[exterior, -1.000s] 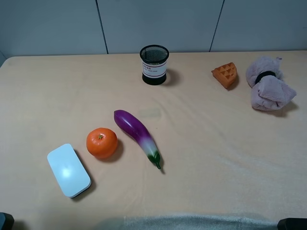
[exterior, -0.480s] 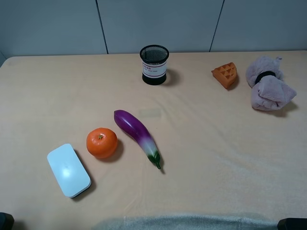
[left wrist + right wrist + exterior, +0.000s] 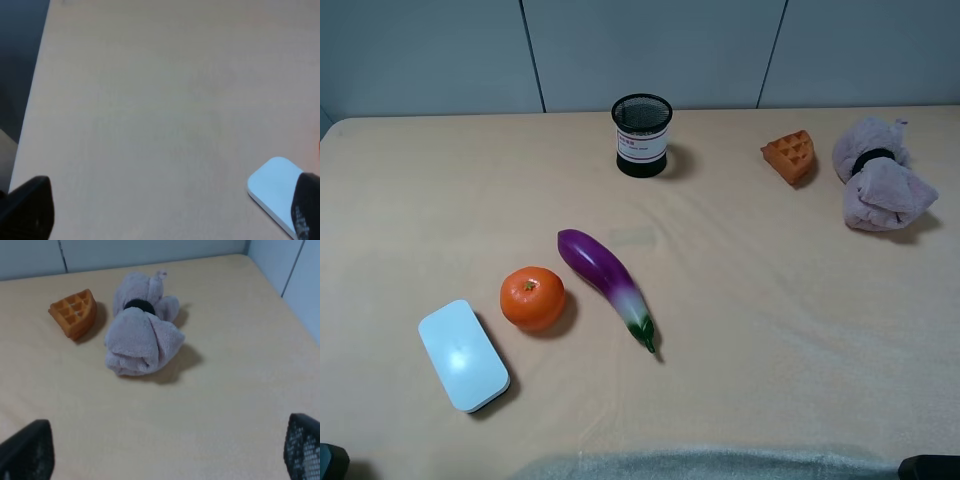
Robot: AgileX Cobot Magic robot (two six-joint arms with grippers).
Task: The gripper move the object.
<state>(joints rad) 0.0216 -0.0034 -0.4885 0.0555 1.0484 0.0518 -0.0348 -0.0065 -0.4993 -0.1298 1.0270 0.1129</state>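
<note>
The purple eggplant point(image 3: 607, 280) lies on the tan table point(image 3: 770, 300) left of the middle, its green stem toward the front edge. An orange point(image 3: 532, 297) sits just to its left. My left gripper point(image 3: 167, 215) is open and empty, with its fingers point(image 3: 27, 207) wide apart over bare table near the front left corner, far from the eggplant. My right gripper point(image 3: 165, 455) is open and empty near the front right corner. Neither wrist view shows the eggplant.
A white flat box point(image 3: 463, 355) lies front left, also in the left wrist view point(image 3: 274, 187). A black mesh pen cup point(image 3: 641, 135) stands at the back middle. An orange waffle toy point(image 3: 790, 156) and a pink towel bundle point(image 3: 880, 187) sit back right.
</note>
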